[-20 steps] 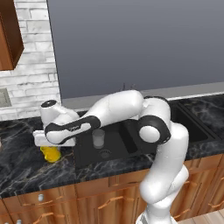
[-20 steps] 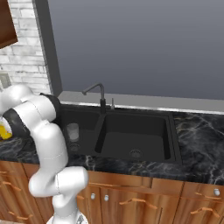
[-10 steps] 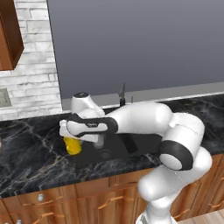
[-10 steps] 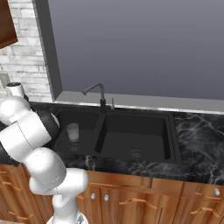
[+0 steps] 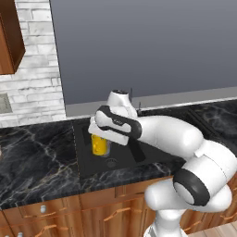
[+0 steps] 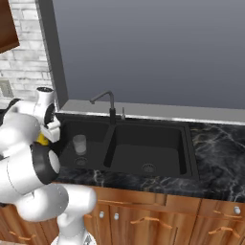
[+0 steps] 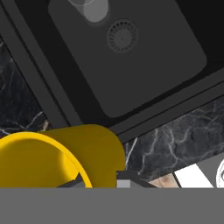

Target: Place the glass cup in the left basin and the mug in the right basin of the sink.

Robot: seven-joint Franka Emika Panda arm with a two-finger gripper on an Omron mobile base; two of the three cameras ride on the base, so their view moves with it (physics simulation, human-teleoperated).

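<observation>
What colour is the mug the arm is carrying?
Bright yellow. The mug shows best in the hand view, close up above the black sink.

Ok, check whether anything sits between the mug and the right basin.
The mug hangs in the gripper over the left basin, where the glass cup stands. Only the low divider separates it from the right basin; the faucet stands behind that line.

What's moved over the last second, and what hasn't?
The gripper, shut on the bright yellow mug, has carried it rightward from the black marbled counter to above the left basin of the black double sink. The clear glass tumbler stayed standing in that basin; the right basin is unchanged.
</observation>
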